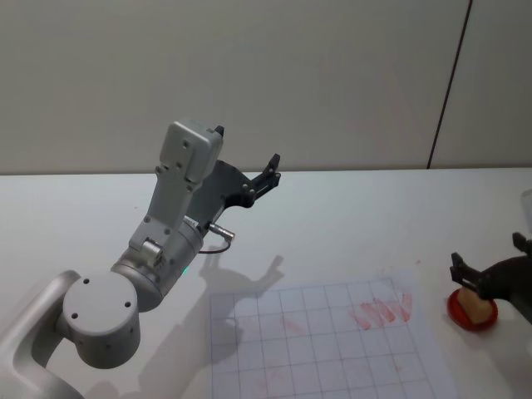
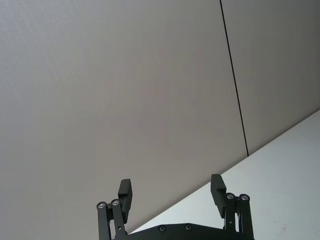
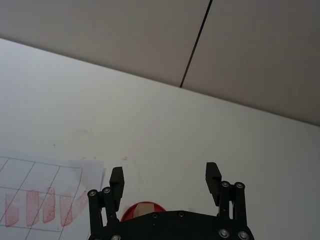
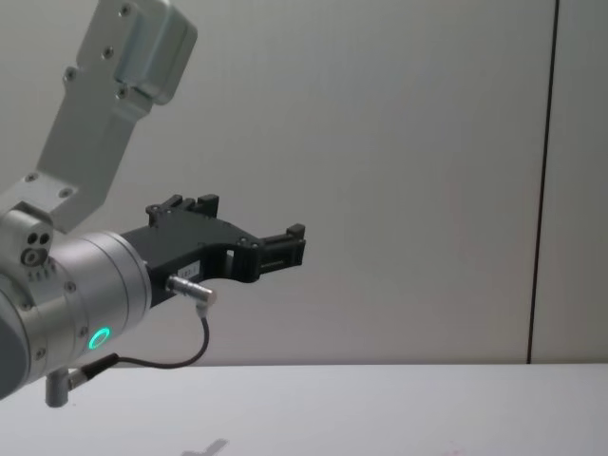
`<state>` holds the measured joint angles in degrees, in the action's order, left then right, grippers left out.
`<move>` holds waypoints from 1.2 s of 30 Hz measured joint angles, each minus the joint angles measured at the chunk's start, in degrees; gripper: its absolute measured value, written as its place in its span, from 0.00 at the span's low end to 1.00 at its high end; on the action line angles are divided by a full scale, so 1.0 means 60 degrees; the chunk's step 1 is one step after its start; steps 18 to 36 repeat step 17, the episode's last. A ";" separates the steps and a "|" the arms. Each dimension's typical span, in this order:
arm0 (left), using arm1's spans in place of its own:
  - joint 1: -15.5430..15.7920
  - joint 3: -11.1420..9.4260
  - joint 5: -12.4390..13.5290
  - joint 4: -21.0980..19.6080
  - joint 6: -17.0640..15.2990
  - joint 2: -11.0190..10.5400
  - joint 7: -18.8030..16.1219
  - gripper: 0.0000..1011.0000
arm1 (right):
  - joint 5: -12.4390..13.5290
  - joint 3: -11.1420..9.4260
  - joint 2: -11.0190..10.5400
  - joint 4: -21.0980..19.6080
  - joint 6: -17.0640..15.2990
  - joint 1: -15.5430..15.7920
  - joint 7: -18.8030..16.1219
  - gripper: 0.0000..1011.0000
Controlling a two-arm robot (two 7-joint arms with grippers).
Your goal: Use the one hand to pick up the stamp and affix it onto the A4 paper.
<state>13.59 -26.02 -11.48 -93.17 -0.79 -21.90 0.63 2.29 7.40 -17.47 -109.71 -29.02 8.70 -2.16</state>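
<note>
The white counter (image 1: 349, 208) fills the lower half of the head view, with a pale wall behind it. At lower centre lies the A4 paper (image 1: 324, 349), a gridded sheet whose long side runs left to right; a row of red stamp marks (image 1: 381, 312) sits near its upper right corner.

The left arm rises at the left of the frame, raised well clear of the counter. Its left pincer (image 1: 268, 176) points toward the upper right, at the wall, and its fingers stand wide apart with nothing between them.

At the right edge, just beyond the paper's right side, a small red dish (image 1: 470, 314) rests on the counter. The stamp (image 1: 475, 306) stands in it, a tan block; its long axis cannot be told. The right pincer (image 1: 462, 278) reaches in from the right edge, spread wide above the counter, its fingers reaching past the stamp, gripping nothing.
</note>
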 joint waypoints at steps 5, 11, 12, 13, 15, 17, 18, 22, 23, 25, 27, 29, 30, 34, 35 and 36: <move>0.0000 0.0000 0.0000 0.0000 0.0000 0.0000 0.0000 0.99 | -0.0166 -0.0042 -0.0078 -0.0143 0.0713 0.0165 0.0079 0.99; 0.0000 0.0000 0.0000 0.0000 0.0000 0.0000 0.0000 0.99 | -0.0350 -0.0101 -0.0177 -0.0283 0.1542 0.0351 0.0172 0.99; 0.0000 0.0000 0.0000 0.0000 0.0000 0.0000 0.0000 0.99 | -0.0373 -0.0109 -0.0190 -0.0301 0.1648 0.0376 0.0184 0.99; 0.0000 0.0000 0.0000 0.0000 0.0000 0.0001 0.0000 0.99 | -0.0417 -0.0125 -0.0219 -0.0337 0.1846 0.0423 0.0202 0.99; 0.0000 0.0000 0.0000 0.0000 0.0000 0.0000 0.0000 0.99 | -0.0481 -0.0157 -0.0265 -0.0398 0.2135 0.0498 0.0230 0.99; 0.0000 0.0000 0.0000 0.0000 0.0000 0.0000 0.0000 0.99 | -0.0514 -0.0170 -0.0284 -0.0426 0.2269 0.0533 0.0242 0.99; 0.0000 0.0000 0.0000 0.0000 0.0000 0.0000 0.0000 0.99 | -0.0514 -0.0170 -0.0284 -0.0426 0.2269 0.0533 0.0242 0.99; 0.0000 0.0000 0.0000 0.0000 0.0000 0.0000 0.0000 0.99 | -0.0514 -0.0170 -0.0284 -0.0426 0.2269 0.0533 0.0242 0.99; 0.0000 0.0000 0.0000 0.0000 0.0000 0.0000 0.0000 0.99 | -0.0514 -0.0170 -0.0284 -0.0426 0.2269 0.0533 0.0242 0.99; 0.0000 0.0000 0.0000 0.0000 0.0000 0.0000 0.0000 0.99 | -0.0514 -0.0170 -0.0284 -0.0426 0.2269 0.0533 0.0242 0.99; 0.0000 0.0000 0.0000 0.0000 0.0000 0.0000 0.0000 0.99 | -0.0514 -0.0170 -0.0284 -0.0426 0.2269 0.0533 0.0242 0.99; 0.0000 0.0000 0.0000 0.0000 0.0000 0.0000 0.0000 0.99 | -0.0514 -0.0170 -0.0284 -0.0426 0.2269 0.0533 0.0242 0.99; 0.0000 0.0000 0.0000 0.0000 0.0000 0.0000 0.0000 0.99 | -0.0514 -0.0170 -0.0284 -0.0426 0.2269 0.0533 0.0242 0.99; 0.0000 0.0000 0.0000 0.0000 0.0000 0.0000 0.0000 0.99 | -0.0514 -0.0170 -0.0284 -0.0426 0.2269 0.0533 0.0242 0.99; 0.0000 0.0000 0.0000 0.0000 0.0000 0.0000 0.0000 0.99 | -0.0514 -0.0170 -0.0284 -0.0426 0.2269 0.0533 0.0242 0.99; 0.0000 0.0000 0.0000 0.0000 0.0000 0.0000 0.0000 0.99 | -0.0514 -0.0170 -0.0284 -0.0426 0.2269 0.0533 0.0242 0.99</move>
